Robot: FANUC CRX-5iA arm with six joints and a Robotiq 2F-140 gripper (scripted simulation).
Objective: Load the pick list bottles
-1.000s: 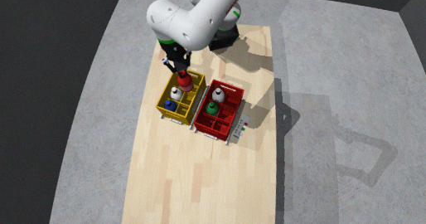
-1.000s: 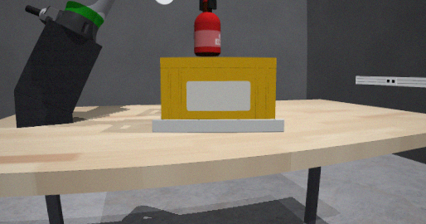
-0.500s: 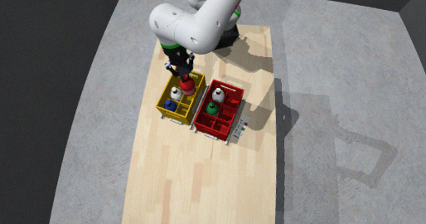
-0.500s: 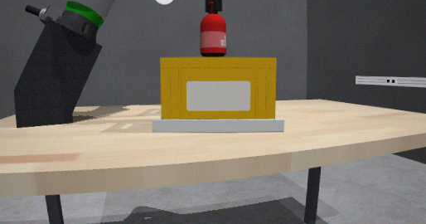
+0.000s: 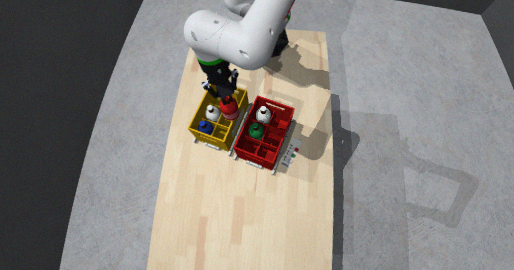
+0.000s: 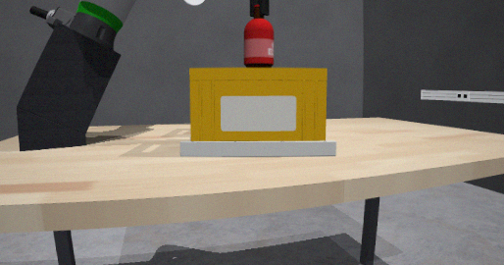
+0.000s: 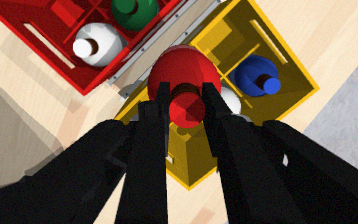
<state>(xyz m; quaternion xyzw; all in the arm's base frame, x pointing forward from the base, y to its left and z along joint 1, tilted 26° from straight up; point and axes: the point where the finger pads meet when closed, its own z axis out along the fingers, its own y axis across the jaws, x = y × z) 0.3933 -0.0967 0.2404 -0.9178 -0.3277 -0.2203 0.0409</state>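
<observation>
Claw (image 7: 186, 102) clamped on the cap of a red bottle (image 6: 258, 43), which hangs upright. Seen from the side, its base sits just at the yellow crate's (image 6: 206, 113) top rim. Yellow crate holds a white bottle (image 5: 212, 112) and a blue bottle (image 5: 204, 126). Red crate (image 5: 252, 153) beside it holds a second white bottle (image 5: 263, 114) and a green bottle (image 5: 256, 130). Paper strip (image 5: 290, 154) lies on the table (image 5: 225, 220) just beside the red crate.

My arm (image 5: 250, 27) reaches out and bends down at the wrist. My gripper (image 7: 185, 98) points straight down, black fingers clamped on the neck of a red bottle (image 6: 259, 41).
</observation>
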